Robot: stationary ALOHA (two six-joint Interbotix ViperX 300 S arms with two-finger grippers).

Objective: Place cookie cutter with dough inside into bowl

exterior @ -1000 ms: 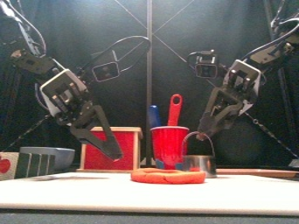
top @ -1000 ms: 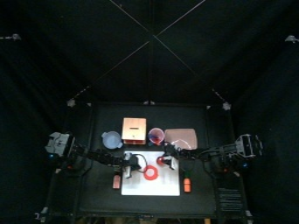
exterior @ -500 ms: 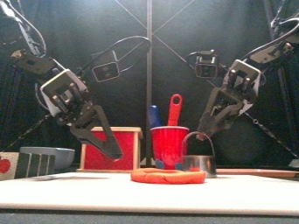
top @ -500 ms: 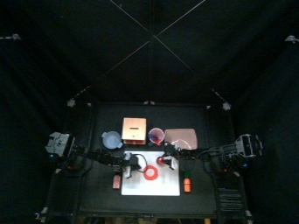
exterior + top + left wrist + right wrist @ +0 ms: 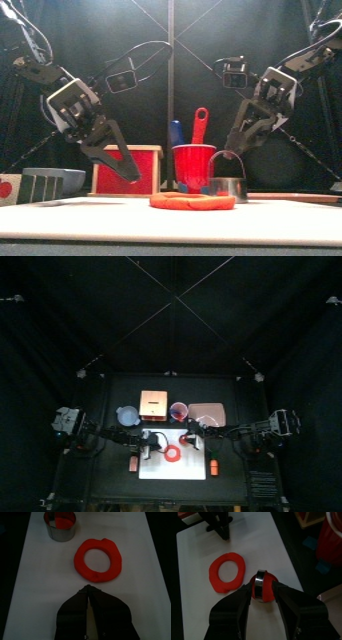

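The right gripper (image 5: 263,581) stands fairly wide, its jaws set to either side of the cutter (image 5: 263,588). The grip does not look closed on the metal ring yet, though contact is hard to see for certain. The cutter is a short steel band with a plug of red dough filling it. In the front view it rests upright on the white mat (image 5: 40,572), just behind the dough and to the right of the middle.

The dough (image 5: 83,559) lies flat on the mat as a red ring with an oval hole in its middle, just beside the cutter and not touching it.

The left gripper (image 5: 87,588) hangs above the mat on the other side of the dough. Its jaws are narrow, with only a thin slit between them, and it holds nothing. Its tips point down toward the near edge of the red ring and are clear of it.

The bowl (image 5: 207,412) sits on the worktop behind the mat, on the left, well apart from the cutter. Right of it stand a red cup (image 5: 194,165) with utensils in it and a red box (image 5: 130,165). An orange bar (image 5: 211,464) lies just off the mat's right side.
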